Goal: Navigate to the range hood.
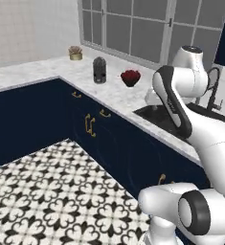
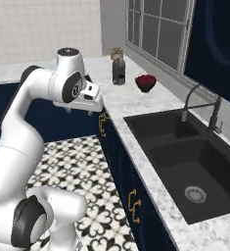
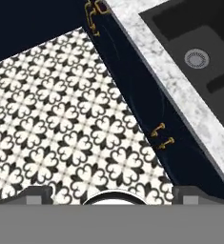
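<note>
Parked by the black sink [image 2: 185, 166] right now, arm tucked over the navy cabinets [image 1: 114, 139], and the gripper [image 3: 108, 193] has its tips spread wide with nothing between them. Further along the marble counter [image 1: 109, 93] sit a grey canister [image 1: 99, 70] and a red bowl [image 1: 130, 77] under the window [image 1: 133, 26]. I can't spot the range hood from here, so I'd turn the base slowly and keep clear of the corner.

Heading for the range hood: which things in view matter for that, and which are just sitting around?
Belongs to the job:
- none of the things here; no range hood among them

Just lying about:
- black sink
- faucet
- red bowl
- dark canister
- small potted plant
- marble counter
</note>
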Available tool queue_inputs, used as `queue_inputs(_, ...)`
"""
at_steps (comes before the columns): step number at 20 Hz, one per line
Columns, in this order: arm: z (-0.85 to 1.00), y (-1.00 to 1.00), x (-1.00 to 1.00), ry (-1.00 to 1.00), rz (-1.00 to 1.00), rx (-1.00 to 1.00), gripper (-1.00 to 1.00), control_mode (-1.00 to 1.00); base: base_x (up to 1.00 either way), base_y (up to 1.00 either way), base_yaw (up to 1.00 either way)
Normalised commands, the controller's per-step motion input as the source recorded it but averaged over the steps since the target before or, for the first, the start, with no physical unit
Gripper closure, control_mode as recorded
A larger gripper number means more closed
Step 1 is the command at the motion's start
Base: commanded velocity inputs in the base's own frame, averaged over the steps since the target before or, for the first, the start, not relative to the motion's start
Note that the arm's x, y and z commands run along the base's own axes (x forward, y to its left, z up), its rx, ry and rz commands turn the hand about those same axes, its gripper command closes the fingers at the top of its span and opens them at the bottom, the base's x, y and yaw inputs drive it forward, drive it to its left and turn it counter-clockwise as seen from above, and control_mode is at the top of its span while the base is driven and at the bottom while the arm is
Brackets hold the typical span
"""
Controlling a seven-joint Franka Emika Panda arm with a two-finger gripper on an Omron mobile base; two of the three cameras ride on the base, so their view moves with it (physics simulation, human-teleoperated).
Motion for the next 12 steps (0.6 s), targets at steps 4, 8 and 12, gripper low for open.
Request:
queue_inputs(4,0.0,0.0,0.0,0.0,0.0,0.0,-1.0,1.0,0.0,0.0,0.83)
queue_inputs(8,0.0,0.0,0.0,0.0,0.0,0.0,-1.0,1.0,0.0,0.0,0.85)
queue_inputs(12,0.0,0.0,0.0,0.0,0.0,0.0,-1.0,1.0,0.07,0.0,0.86)
